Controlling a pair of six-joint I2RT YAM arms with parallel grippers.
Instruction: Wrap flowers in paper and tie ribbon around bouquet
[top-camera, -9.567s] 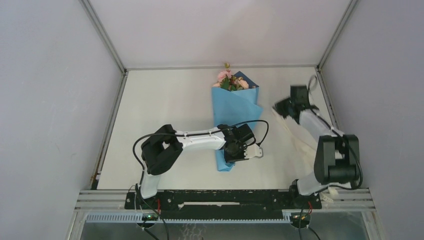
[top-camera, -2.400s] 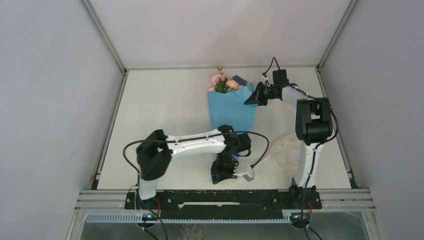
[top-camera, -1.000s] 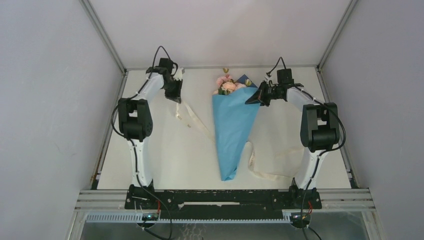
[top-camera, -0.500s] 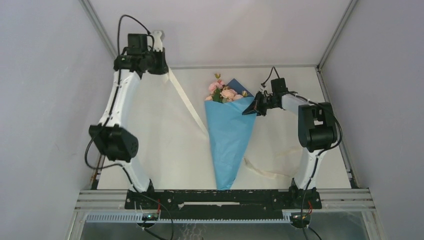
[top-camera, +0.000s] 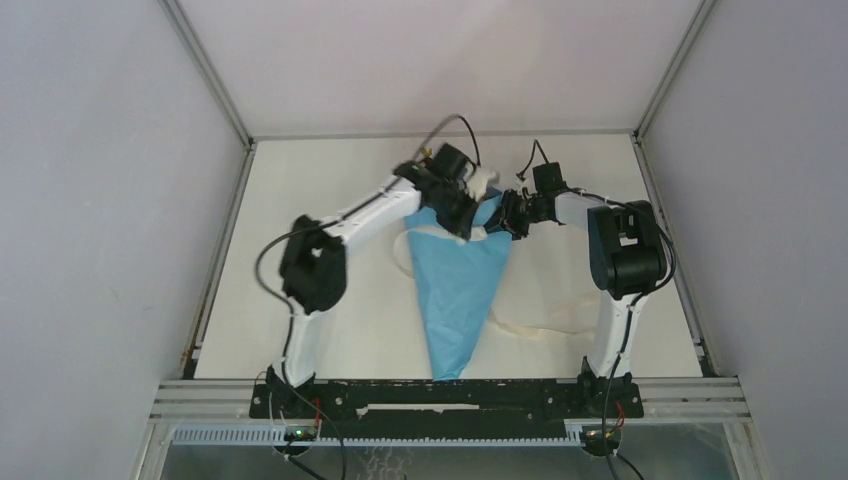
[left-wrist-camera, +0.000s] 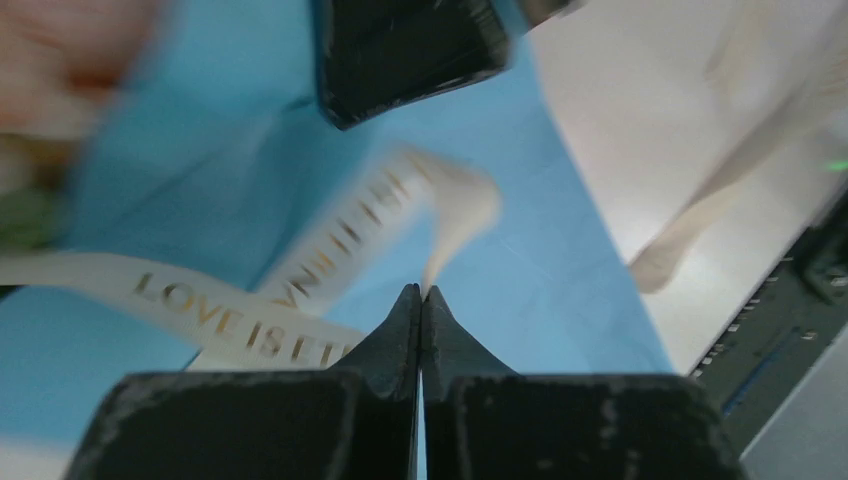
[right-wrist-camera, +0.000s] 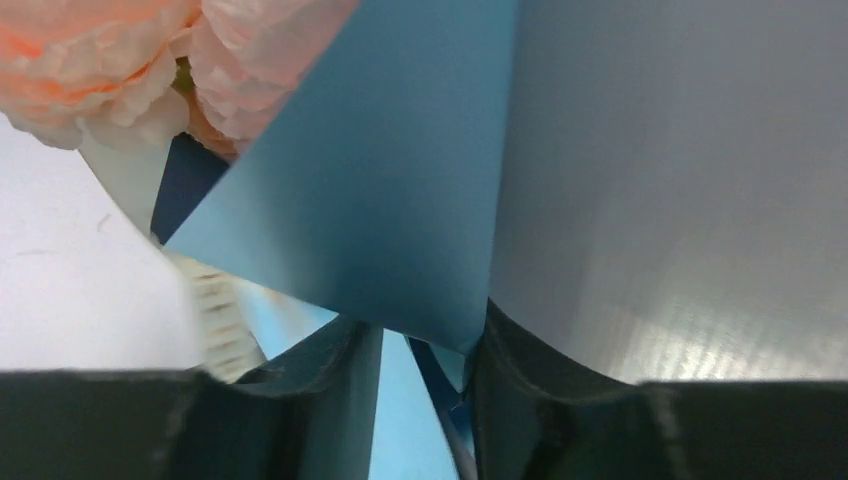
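Note:
The bouquet (top-camera: 458, 290) lies as a blue paper (right-wrist-camera: 400, 180) cone, its tip toward the arm bases. Pink flowers (right-wrist-camera: 120, 50) show at its wide end in the right wrist view; from above the left arm hides them. My left gripper (top-camera: 462, 215) hovers over that wide end, shut (left-wrist-camera: 421, 292) on the cream lettered ribbon (left-wrist-camera: 330, 225). The ribbon crosses the cone and trails onto the table on the right (top-camera: 540, 325). My right gripper (top-camera: 507, 215) is at the cone's right upper edge. Its jaws stand apart (right-wrist-camera: 425, 335) with a paper corner between them.
Grey walls and metal frame rails (top-camera: 235, 120) close in the white table (top-camera: 330, 200) at the back and sides. A black mounting rail (top-camera: 450, 395) runs along the near edge. Both wrists are close together at the bouquet's top.
My left arm has swung from the far left corner to above the bouquet's wide end, drawing the ribbon across the cone. The right gripper's jaws have parted on the paper edge.

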